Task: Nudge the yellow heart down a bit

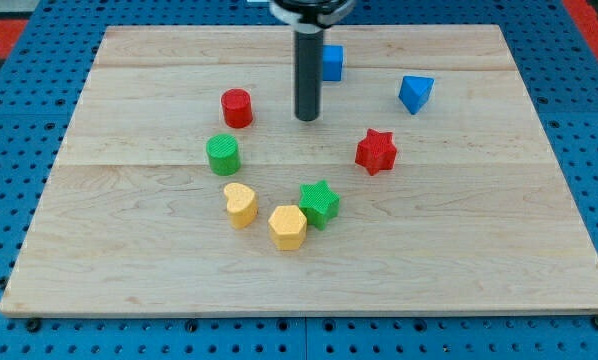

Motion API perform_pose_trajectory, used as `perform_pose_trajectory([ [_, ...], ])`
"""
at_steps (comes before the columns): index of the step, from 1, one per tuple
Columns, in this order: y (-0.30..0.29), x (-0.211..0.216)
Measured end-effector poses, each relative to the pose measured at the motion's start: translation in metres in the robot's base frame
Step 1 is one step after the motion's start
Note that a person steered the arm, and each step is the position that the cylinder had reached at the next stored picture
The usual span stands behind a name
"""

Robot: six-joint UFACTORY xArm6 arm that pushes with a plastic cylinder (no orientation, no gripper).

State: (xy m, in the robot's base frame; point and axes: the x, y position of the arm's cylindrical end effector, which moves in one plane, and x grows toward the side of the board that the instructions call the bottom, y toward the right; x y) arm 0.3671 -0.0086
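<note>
Heart (240, 204) left of hexagon (288, 227); star (320, 203) right.

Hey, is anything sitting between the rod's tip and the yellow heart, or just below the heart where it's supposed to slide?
Nothing visible blocks either path. My tip stands toward the view's top from the yellow heart, with bare board between; the green cylinder sits just left of that line. Below the heart the board is bare.

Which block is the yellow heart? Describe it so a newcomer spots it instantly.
On the wooden board, find the loose ring of blocks around the middle. The yellow heart sits at the ring's lower left, just below the green cylinder. Unlike the yellow hexagonal block to its right, its top has two rounded lobes.
</note>
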Motion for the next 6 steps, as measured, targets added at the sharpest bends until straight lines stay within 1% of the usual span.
perform_pose_trajectory([
  [1, -0.036, -0.014],
  [2, -0.072, -0.014],
  [3, -0.035, -0.011],
  [4, 0.013, 0.046],
  [5, 0.001, 0.085],
  [6, -0.023, 0.102],
])
